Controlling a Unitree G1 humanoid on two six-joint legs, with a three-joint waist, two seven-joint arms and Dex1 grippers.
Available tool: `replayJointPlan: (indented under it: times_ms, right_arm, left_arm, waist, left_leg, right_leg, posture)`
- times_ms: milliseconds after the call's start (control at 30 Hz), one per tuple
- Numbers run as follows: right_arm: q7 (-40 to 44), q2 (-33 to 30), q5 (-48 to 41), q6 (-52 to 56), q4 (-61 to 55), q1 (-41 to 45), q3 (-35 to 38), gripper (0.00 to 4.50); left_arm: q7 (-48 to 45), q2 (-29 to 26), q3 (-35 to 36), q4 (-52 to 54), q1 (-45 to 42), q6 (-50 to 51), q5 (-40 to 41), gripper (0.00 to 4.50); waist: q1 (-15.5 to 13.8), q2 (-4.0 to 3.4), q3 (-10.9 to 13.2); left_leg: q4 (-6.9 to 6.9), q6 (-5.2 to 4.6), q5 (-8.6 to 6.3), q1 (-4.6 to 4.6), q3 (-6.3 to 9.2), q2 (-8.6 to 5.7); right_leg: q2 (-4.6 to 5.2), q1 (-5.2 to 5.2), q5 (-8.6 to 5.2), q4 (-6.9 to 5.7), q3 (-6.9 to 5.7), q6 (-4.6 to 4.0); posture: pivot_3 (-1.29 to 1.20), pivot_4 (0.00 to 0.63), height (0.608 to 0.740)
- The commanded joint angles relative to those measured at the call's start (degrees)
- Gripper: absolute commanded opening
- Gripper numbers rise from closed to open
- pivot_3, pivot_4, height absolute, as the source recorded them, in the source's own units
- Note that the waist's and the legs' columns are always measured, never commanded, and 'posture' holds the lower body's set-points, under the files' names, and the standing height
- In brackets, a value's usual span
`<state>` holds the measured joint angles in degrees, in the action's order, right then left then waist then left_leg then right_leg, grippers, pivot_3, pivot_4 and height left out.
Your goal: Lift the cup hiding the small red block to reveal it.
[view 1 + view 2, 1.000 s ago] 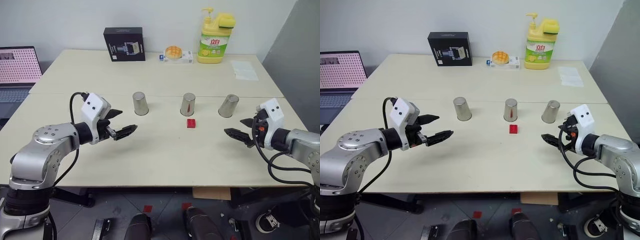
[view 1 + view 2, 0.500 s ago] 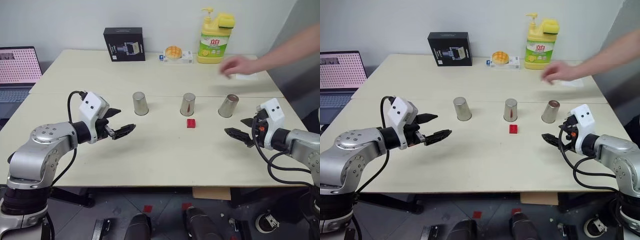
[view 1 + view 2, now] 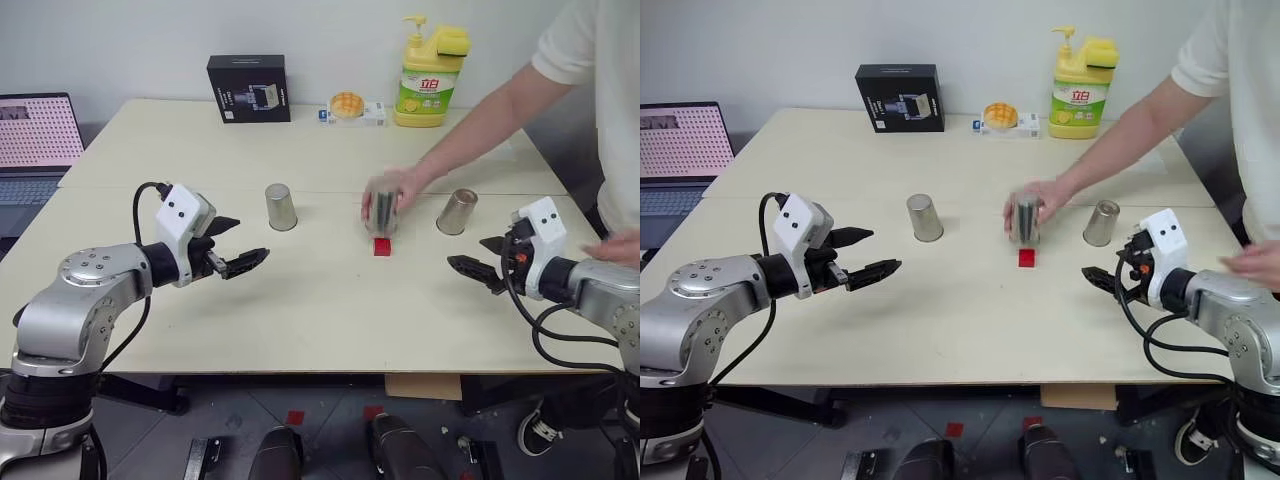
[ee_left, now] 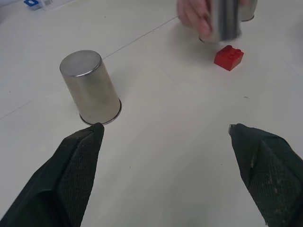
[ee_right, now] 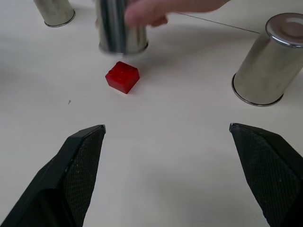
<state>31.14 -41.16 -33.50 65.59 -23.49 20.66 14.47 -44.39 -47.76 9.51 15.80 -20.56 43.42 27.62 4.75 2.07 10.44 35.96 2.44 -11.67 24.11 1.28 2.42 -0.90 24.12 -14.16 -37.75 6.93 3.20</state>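
Note:
Three shiny silver cups stand upside down in a row on the table: the left cup [image 3: 281, 207], the middle cup [image 3: 381, 208] and the right cup [image 3: 457, 211]. The small red block [image 3: 382, 246] lies uncovered just in front of the middle cup, which a person's hand [image 3: 398, 186] grips. My left gripper [image 3: 252, 240] hovers open to the left of the row, nearest the left cup [image 4: 90, 87]. My right gripper [image 3: 466, 252] hovers open in front of the right cup [image 5: 271, 59]. Neither holds anything.
At the back of the table [image 3: 300, 310] stand a black box [image 3: 248, 88], a bun [image 3: 347, 104] and a yellow-green detergent bottle [image 3: 428, 75]. A laptop [image 3: 35, 135] sits at the far left. The person [image 3: 600, 90] stands at the right, arm stretched over the table.
A person's arm has come in from the right, and the hand has closed on the middle cup. Both grippers have stayed where they were, still open.

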Motion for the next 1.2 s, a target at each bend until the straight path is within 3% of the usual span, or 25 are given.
replayJointPlan:
  times_ms: [33, 1200]
  right_arm:
    - [-0.03, -0.21, -0.90, -0.83, -1.21, 0.54, 0.71, 4.46]
    - [-0.86, -0.29, -1.81, -1.09, -1.37, 0.08, 0.49, 4.46]
  left_arm:
    - [-0.03, -1.26, 2.03, 0.66, -0.29, -1.40, -0.35, 4.50]
    - [-0.51, -1.54, 1.24, 0.65, -0.56, -2.27, -0.90, 4.50]
  waist:
    - [0.00, 0.00, 0.00]
    - [0.00, 0.00, 0.00]
  left_leg:
    - [0.00, 0.00, 0.00, 0.00, 0.00, 0.00]
    - [0.01, 0.00, 0.00, -0.01, 0.00, 0.00]
  right_leg:
    - [0.00, 0.00, 0.00, 0.00, 0.00, 0.00]
    - [0.00, 0.00, 0.01, -0.05, 0.00, 0.02]
  posture:
    - [0.00, 0.150, 0.740]
    - [0.00, 0.150, 0.740]
